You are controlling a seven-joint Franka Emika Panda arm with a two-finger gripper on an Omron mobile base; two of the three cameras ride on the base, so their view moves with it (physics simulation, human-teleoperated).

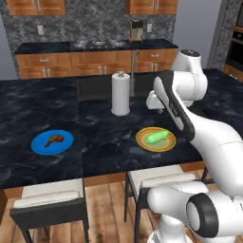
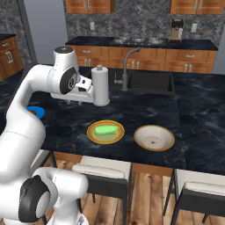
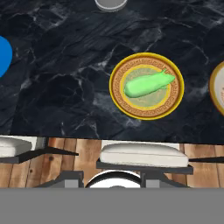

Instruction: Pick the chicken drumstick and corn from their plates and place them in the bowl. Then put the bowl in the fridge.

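The arm is raised over the dark marble counter (image 1: 109, 142), its fingers (image 2: 74, 100) hanging well above the surface near the paper towel roll (image 1: 120, 94); from where I stand I cannot tell how far apart they are, and they seem to hold nothing. The chicken drumstick (image 1: 53, 140) lies on the blue plate (image 1: 66, 147) off to the left, the corn (image 2: 105, 130) lies across the yellow-rimmed plate (image 2: 93, 136) in the middle, and the tan bowl (image 2: 169, 141) sits empty just beside that plate on its right. Nothing is picked yet, so I judge the first grasp is at hand. To do it well, I would bring the hand straight down over the chosen piece, turn the fingers across its narrow width rather than along its length, and close at mid-body so it will not roll or slip off the plate. No brand, label or writing can be read anywhere here
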